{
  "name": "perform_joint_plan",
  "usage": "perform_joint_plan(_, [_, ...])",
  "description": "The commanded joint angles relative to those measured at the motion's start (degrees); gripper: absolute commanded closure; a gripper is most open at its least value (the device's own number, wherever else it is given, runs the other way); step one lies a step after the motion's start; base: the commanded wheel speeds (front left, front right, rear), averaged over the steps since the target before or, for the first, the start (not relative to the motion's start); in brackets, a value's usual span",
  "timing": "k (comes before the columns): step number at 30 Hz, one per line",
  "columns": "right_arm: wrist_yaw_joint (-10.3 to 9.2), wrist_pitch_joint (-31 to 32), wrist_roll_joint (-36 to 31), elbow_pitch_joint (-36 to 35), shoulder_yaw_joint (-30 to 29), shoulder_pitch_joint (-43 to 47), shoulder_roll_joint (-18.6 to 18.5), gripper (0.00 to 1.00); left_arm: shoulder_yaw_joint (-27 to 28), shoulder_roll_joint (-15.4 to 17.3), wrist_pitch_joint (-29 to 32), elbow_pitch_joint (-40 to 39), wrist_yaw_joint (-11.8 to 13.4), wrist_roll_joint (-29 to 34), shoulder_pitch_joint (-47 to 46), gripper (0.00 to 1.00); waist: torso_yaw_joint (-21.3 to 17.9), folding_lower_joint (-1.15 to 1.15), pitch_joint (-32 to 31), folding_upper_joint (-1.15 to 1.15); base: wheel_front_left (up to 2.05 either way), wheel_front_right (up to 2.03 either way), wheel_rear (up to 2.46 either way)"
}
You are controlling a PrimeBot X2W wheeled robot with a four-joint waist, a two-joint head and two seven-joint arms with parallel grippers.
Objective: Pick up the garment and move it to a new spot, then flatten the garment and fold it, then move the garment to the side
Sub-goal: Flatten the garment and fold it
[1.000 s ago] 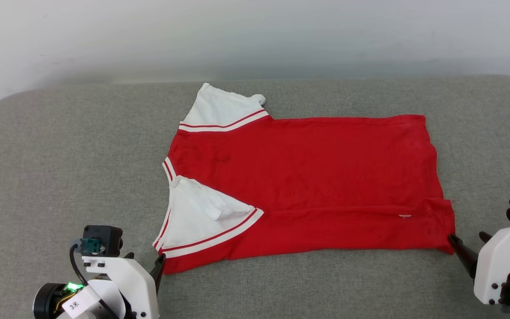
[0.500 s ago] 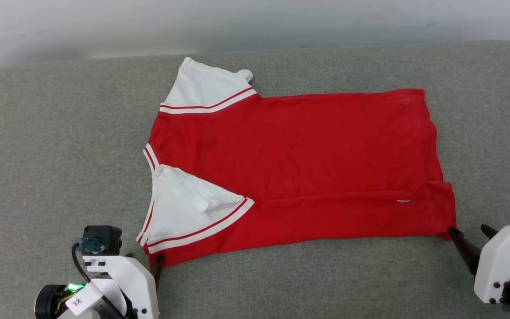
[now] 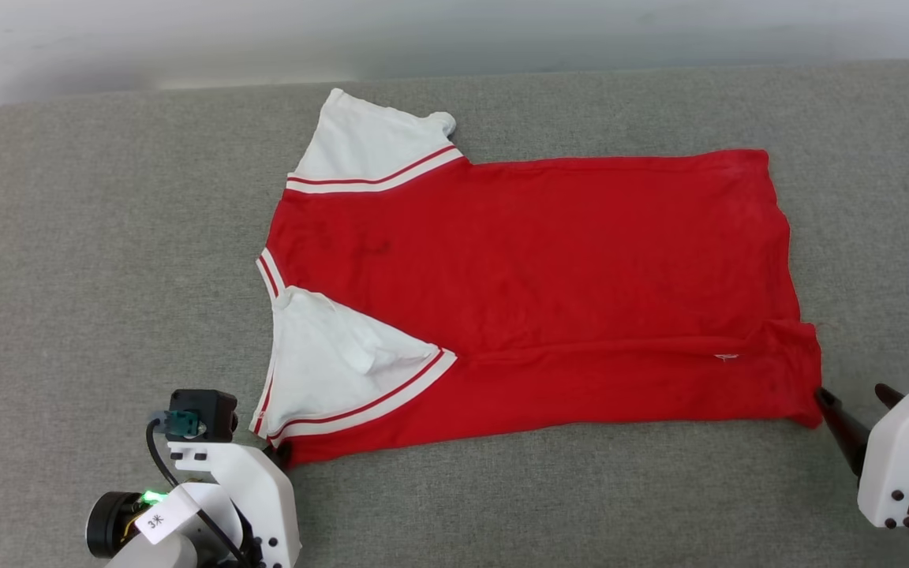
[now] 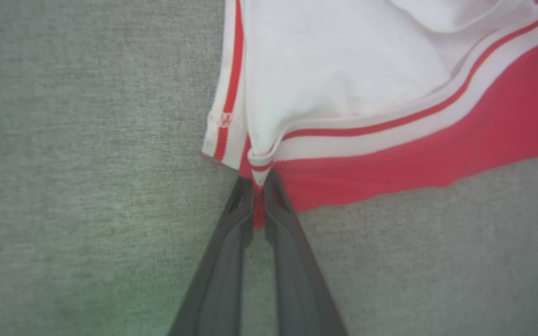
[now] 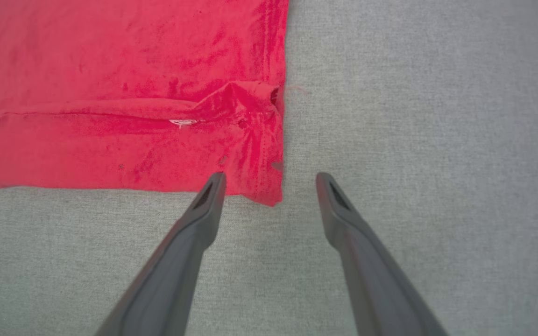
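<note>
The garment [image 3: 549, 292], a red T-shirt with white striped-trim sleeves, lies spread flat on the grey cushioned surface, collar to the left and hem to the right. Its near long edge is folded over. At the near left corner, by the white sleeve [image 4: 343, 79], my left gripper [image 4: 258, 186] is shut on the garment's red edge, with cloth pinched between its fingertips. In the head view the left gripper [image 3: 285, 455] touches that same corner. My right gripper [image 5: 270, 179] stands open at the near right hem corner [image 5: 269, 186], one finger over the cloth, the other over bare surface. The right gripper [image 3: 857, 398] also shows low at the right.
The grey fabric surface [image 3: 107, 276] stretches wide on every side of the garment. Its far edge meets a pale wall [image 3: 454, 31] at the back.
The head camera has tilted, shifting the whole picture. My left gripper has closed on the garment's near left corner. The right gripper stays open at the hem corner.
</note>
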Motion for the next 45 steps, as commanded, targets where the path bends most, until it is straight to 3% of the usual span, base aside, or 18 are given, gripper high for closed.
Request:
perform_joint_plan(1, [-0.02,0.09,-0.43,0.24,0.01,-1.04,-0.23,0.0,-1.87,-0.85,0.71,1.89,-0.6,-0.32,2.22,1.0,0.39,0.0,-0.42,0.0,0.0,0.0,0.0])
perform_joint_plan(14, [-0.03,0.93,-3.65,9.75,-0.66,-3.95,-0.71,0.0,-1.04,1.31,-2.8,-9.27,0.56,3.78,-0.99,1.0,3.76,0.0,-0.45,0.0,0.0,0.0,0.0])
perform_joint_plan(28, [-0.02,-0.81,-3.73,20.33,0.78,-5.34,-0.39,0.0,-1.64,3.39,-0.13,-15.88,2.25,4.87,-1.15,1.0,5.44,0.0,2.1,0.0,0.0,0.0,0.0])
perform_joint_plan(29, [-0.02,-0.74,-3.59,20.84,1.13,-5.34,-0.37,0.49,-1.71,3.46,0.03,-15.83,2.24,4.84,-1.09,1.0,5.48,0.0,2.17,0.0,0.0,0.0,0.0])
perform_joint_plan(30, [-0.02,-0.87,-3.57,21.19,1.33,-5.4,-0.42,0.78,-1.79,3.51,0.01,-15.75,2.24,4.84,-1.03,1.0,5.51,0.0,2.21,0.0,0.0,0.0,0.0])
perform_joint_plan(31, [-0.02,-1.0,-3.44,21.47,1.43,-5.42,-0.52,1.0,-1.92,3.61,0.16,-15.57,2.27,4.85,-0.97,1.0,5.53,0.0,2.21,0.0,0.0,0.0,0.0])
perform_joint_plan(45, [-0.05,-1.32,-1.05,20.15,-0.21,-4.29,-3.01,1.0,-2.31,4.82,1.0,-13.26,1.98,3.36,1.99,1.0,4.7,0.0,-2.84,0.0,0.0,0.0,0.0])
